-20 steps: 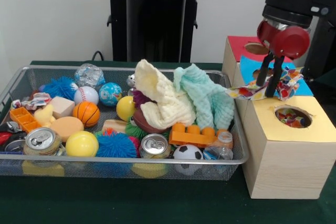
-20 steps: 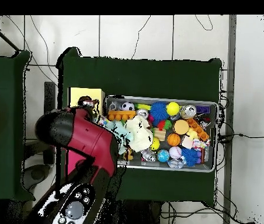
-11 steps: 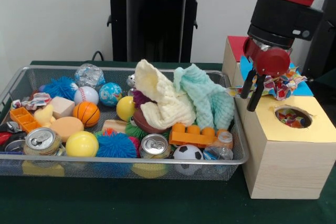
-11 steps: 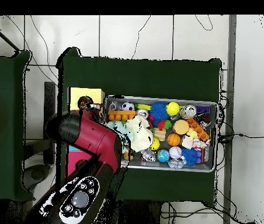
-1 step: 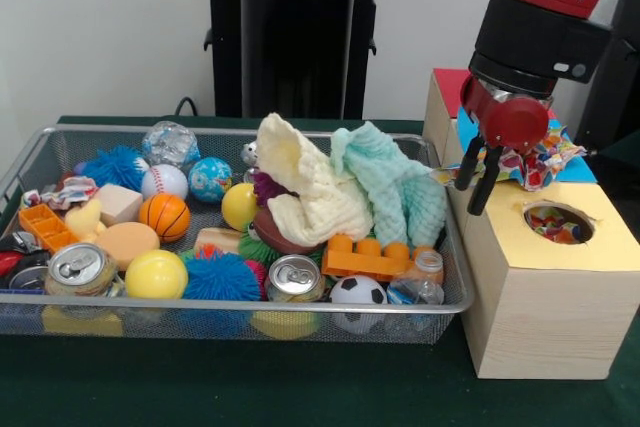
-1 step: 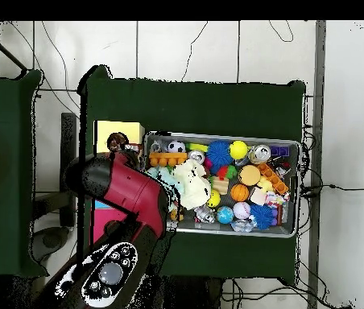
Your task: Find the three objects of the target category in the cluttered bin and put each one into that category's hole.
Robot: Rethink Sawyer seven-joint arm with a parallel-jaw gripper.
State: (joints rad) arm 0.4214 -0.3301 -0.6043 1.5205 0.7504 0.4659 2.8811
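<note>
My gripper hangs open and empty over the gap between the wire bin and the yellow-topped box. A multicoloured patterned cloth lies bunched on the blue-topped box just behind the fingers, clear of them. The yellow box's round hole shows colourful fabric inside. In the bin a cream cloth and a mint cloth are piled at its right end. In the overhead view the red arm hides the gripper and most of the boxes; the yellow box shows beside the bin.
The bin holds several balls, two drink cans, an orange toy brick, spiky blue balls and a small bottle. A red-topped box stands behind the blue one.
The gripper has moved left from above the yellow box toward the bin's edge. The patterned cloth still lies on the blue box.
</note>
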